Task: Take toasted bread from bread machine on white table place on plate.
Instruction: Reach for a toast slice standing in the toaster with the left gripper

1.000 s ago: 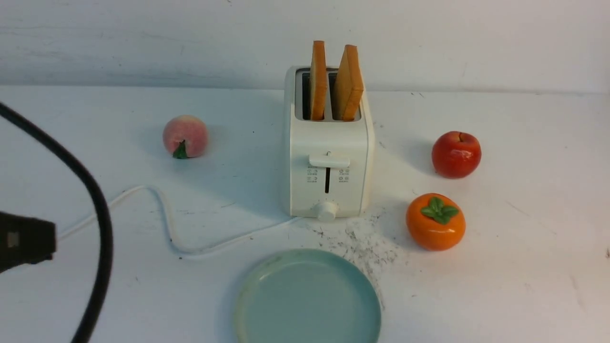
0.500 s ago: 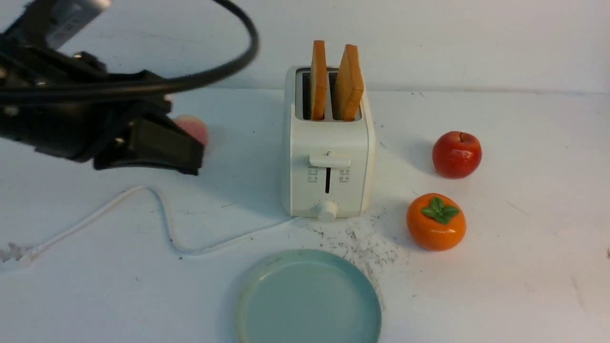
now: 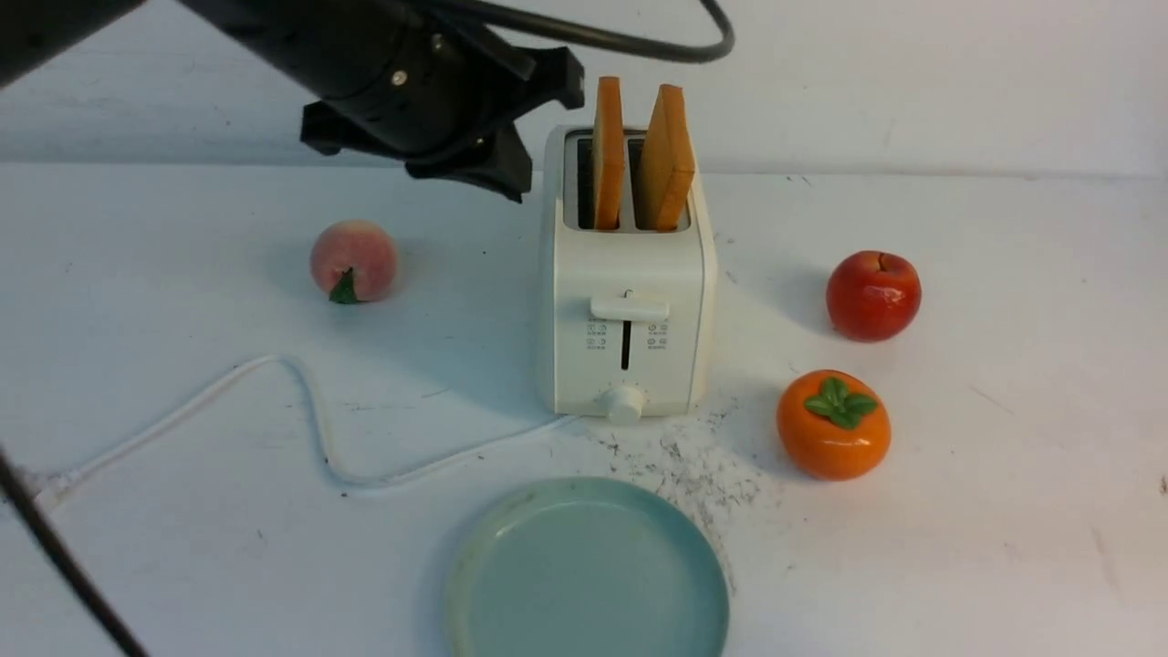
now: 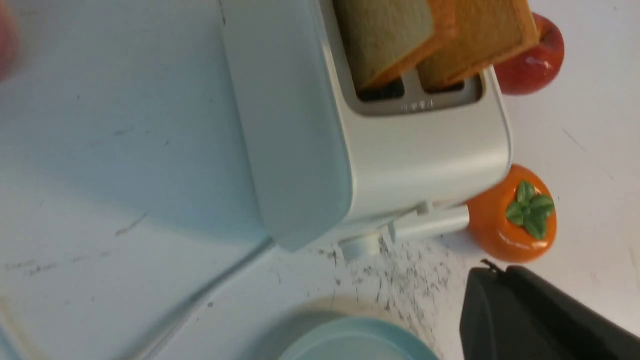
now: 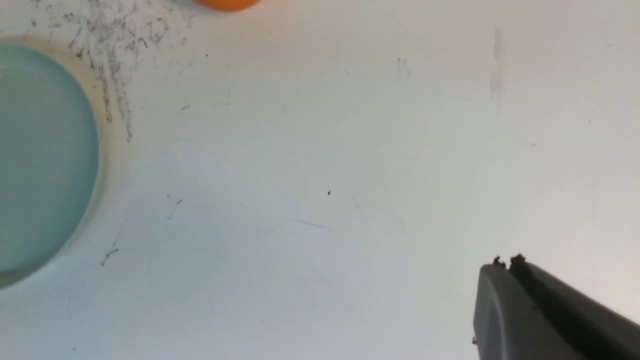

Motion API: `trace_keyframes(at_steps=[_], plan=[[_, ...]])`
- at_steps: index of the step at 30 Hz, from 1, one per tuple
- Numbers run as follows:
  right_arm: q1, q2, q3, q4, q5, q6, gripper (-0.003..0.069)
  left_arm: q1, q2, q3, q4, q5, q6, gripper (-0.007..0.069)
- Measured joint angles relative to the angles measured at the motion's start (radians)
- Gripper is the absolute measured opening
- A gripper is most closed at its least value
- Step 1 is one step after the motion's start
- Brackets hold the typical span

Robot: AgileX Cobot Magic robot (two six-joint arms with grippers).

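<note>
Two slices of toasted bread (image 3: 610, 151) (image 3: 668, 155) stand upright in the slots of the cream-white bread machine (image 3: 630, 274) at the middle of the white table (image 3: 1004, 511). The pale blue-green plate (image 3: 589, 570) lies in front of it with nothing on it. My left gripper (image 3: 516, 178) is shut and holds nothing, raised just left of the machine's top, apart from the toast. The left wrist view shows its fingers (image 4: 492, 272), the toast (image 4: 395, 40) and the machine (image 4: 290, 125). My right gripper (image 5: 506, 262) is shut and holds nothing over bare table, right of the plate (image 5: 45, 160); it is out of the front view.
A peach (image 3: 354, 260) sits left of the machine. A red apple (image 3: 873, 296) and an orange persimmon (image 3: 833, 424) sit to its right. The white cord (image 3: 310, 411) snakes across the left of the table. Dark scuffs lie between the machine and the plate.
My left arm has swung back and to the right, from the table's left edge to beside the machine's top. The peach is uncovered again. The toast and plate have not moved.
</note>
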Motion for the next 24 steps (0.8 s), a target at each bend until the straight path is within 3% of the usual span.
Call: trace_keyframes(at_steps=[3, 4, 7, 11, 16, 24], plan=[[0.000, 0.000, 0.030, 0.010, -0.008, 0.000, 0.0012, 0.000, 0.060, -0.063, 0.000, 0.010, 0.022, 0.0090], [0.000, 0.000, 0.059, 0.025, -0.020, 0.000, 0.0012, 0.000, 0.108, -0.119, 0.001, 0.012, 0.044, 0.0176], [0.000, 0.000, 0.100, 0.034, -0.031, 0.000, 0.0013, 0.000, 0.175, -0.185, 0.001, -0.005, 0.061, 0.0310], [0.000, 0.000, 0.124, 0.033, -0.066, 0.000, 0.0016, 0.000, 0.241, -0.250, 0.001, -0.068, 0.066, 0.0437], [0.000, 0.000, 0.125, 0.045, -0.084, 0.000, 0.0020, 0.000, 0.296, -0.274, 0.011, -0.136, 0.067, 0.0482], [0.000, 0.000, 0.125, 0.070, -0.105, 0.000, 0.0024, 0.000, 0.351, -0.276, 0.037, -0.244, 0.069, 0.0455]])
